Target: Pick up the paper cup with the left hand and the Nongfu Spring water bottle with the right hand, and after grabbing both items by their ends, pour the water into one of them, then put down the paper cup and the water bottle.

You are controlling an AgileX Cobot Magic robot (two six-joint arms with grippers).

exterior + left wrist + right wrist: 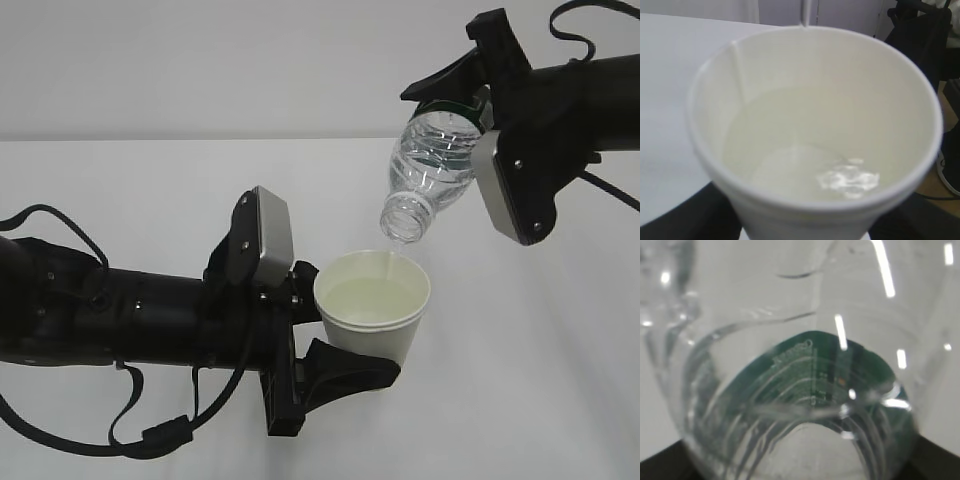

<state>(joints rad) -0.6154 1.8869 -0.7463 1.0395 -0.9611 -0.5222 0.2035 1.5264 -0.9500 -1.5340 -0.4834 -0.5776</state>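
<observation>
Left tool point(345, 340) clamps paper cup point(372, 305); right tool point(470, 110) clamps tilted bottle point(430, 170).

plain white table point(560, 400) across the lower part of the exterior view — matte, evenly lit, soft shadows only. pale grey-white wall point(200, 60) behind, meeting the tabletop in a straight line. in the left wrist view, light wall panels point(850, 12) beyond the table edge — dark furniture point(925, 35) at right, wood-toned floor point(945, 120) below.

We see the paper cup point(810, 125) filling the frame, upright, with the water point(805, 165) pooled inside; a bright glint sits lower right on its surface.
</observation>
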